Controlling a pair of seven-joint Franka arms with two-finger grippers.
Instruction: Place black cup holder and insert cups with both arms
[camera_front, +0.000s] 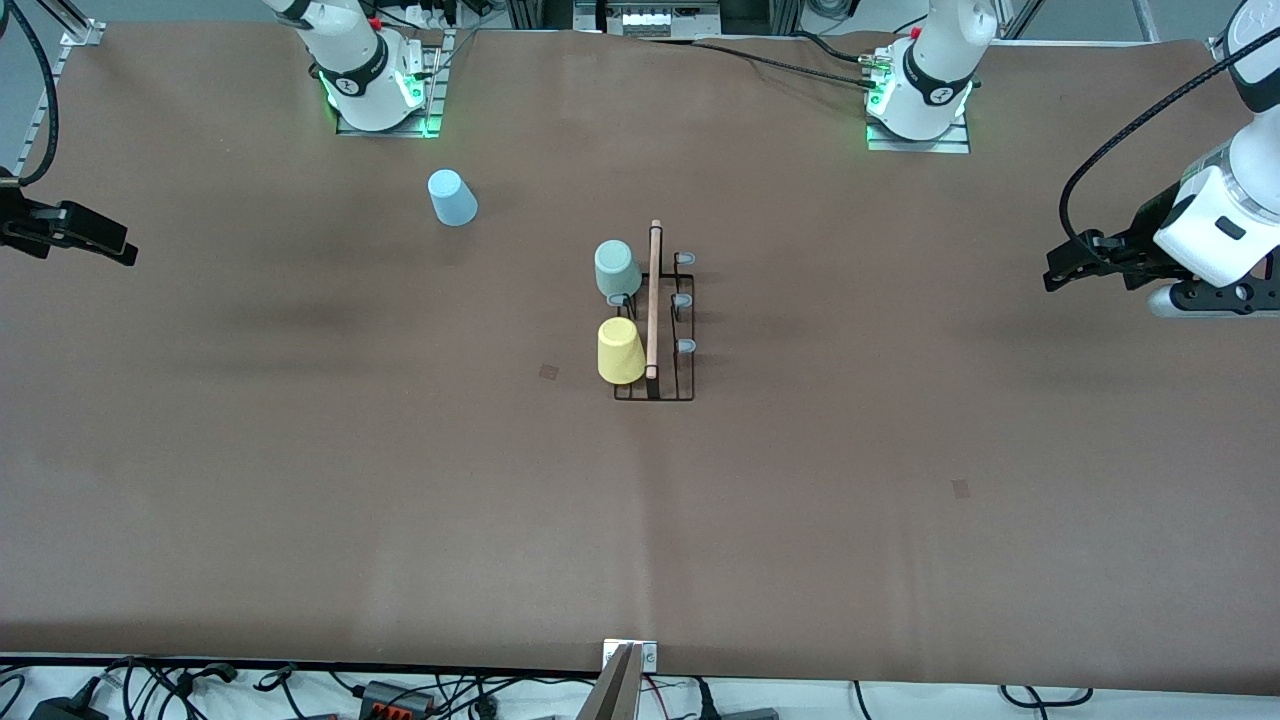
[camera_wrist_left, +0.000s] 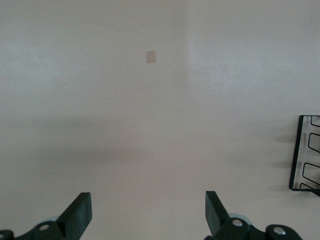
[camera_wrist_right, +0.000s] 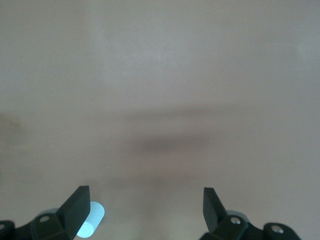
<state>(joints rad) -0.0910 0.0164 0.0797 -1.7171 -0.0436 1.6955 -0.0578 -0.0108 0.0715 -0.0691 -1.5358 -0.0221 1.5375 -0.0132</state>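
The black cup holder (camera_front: 672, 340) stands at the table's middle, its wooden rod handle (camera_front: 654, 300) on top. A pale green cup (camera_front: 617, 268) and a yellow cup (camera_front: 620, 350) sit upside down on its pegs on the side toward the right arm's end. A light blue cup (camera_front: 452, 197) stands upside down on the table near the right arm's base; it also shows in the right wrist view (camera_wrist_right: 92, 220). My left gripper (camera_front: 1062, 270) (camera_wrist_left: 148, 200) is open and empty, over the left arm's end of the table. My right gripper (camera_front: 118, 250) (camera_wrist_right: 146, 195) is open and empty, over the right arm's end.
The holder's edge (camera_wrist_left: 305, 152) shows in the left wrist view. Three grey-tipped pegs (camera_front: 684, 300) on the holder's side toward the left arm bear nothing. Small tape marks (camera_front: 549, 371) (camera_front: 961, 488) lie on the brown table cover. Cables run along the table's near edge.
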